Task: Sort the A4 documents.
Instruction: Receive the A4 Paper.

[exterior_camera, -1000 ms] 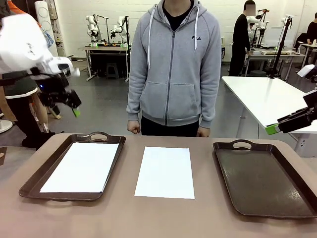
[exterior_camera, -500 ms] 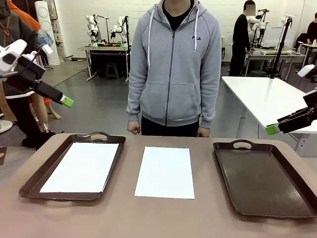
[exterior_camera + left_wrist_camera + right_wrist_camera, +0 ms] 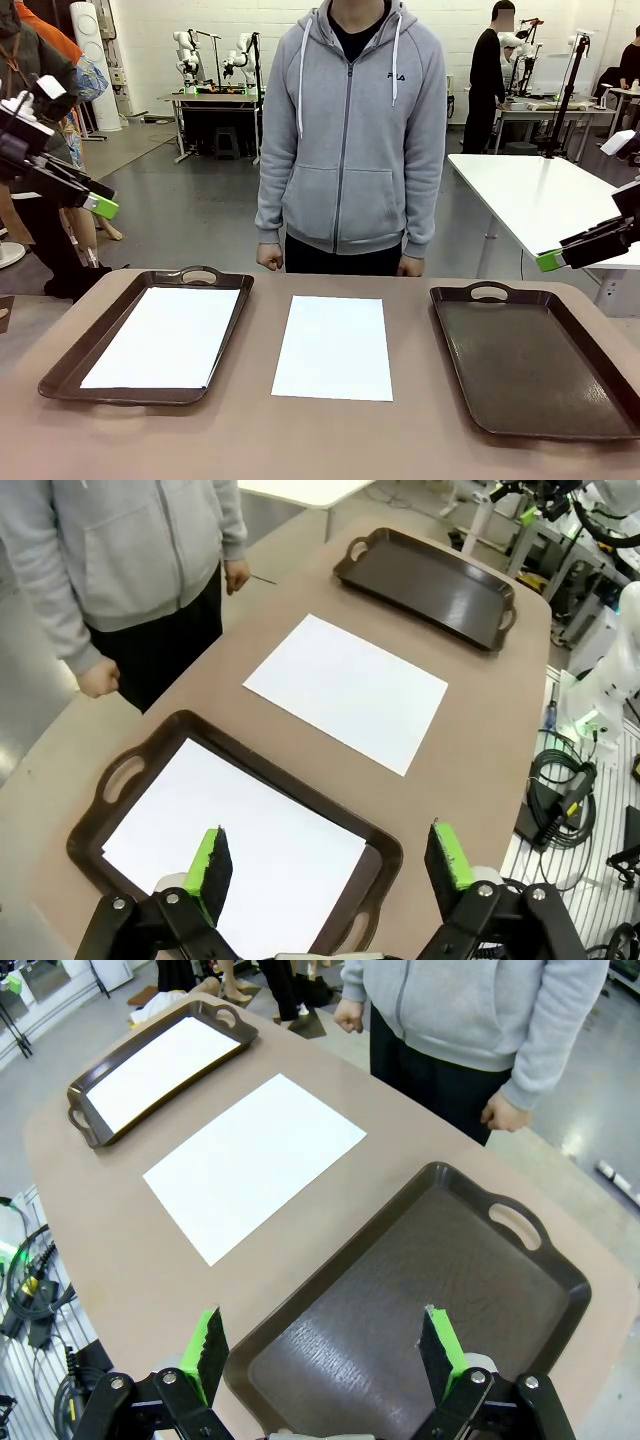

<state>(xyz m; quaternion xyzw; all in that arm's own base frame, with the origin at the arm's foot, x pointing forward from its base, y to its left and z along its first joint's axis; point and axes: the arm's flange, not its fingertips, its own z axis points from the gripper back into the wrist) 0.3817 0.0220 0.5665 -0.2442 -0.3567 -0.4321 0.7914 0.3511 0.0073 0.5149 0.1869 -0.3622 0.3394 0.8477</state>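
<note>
One white A4 document [image 3: 334,346] lies flat on the bare table between the two trays, also seen in the wrist views [image 3: 346,691] [image 3: 256,1163]. Another white document [image 3: 165,336] [image 3: 240,848] lies inside the left brown tray [image 3: 82,350]. The right brown tray [image 3: 530,360] [image 3: 420,1310] holds nothing. My left gripper [image 3: 100,207] hangs high off the table's left edge; its wrist view shows it open [image 3: 330,858] above the left tray. My right gripper [image 3: 547,262] hovers at the right edge, open [image 3: 325,1345] above the right tray. Neither holds anything.
A person in a grey hoodie [image 3: 350,130] stands at the far edge, fists [image 3: 270,257] hanging near the table. A white table [image 3: 540,200] stands behind on the right. Cables lie on the floor [image 3: 570,790] beside the table.
My left arm has pulled back up and to the left, away from the left tray. The right arm, both sheets and the person have stayed still.
</note>
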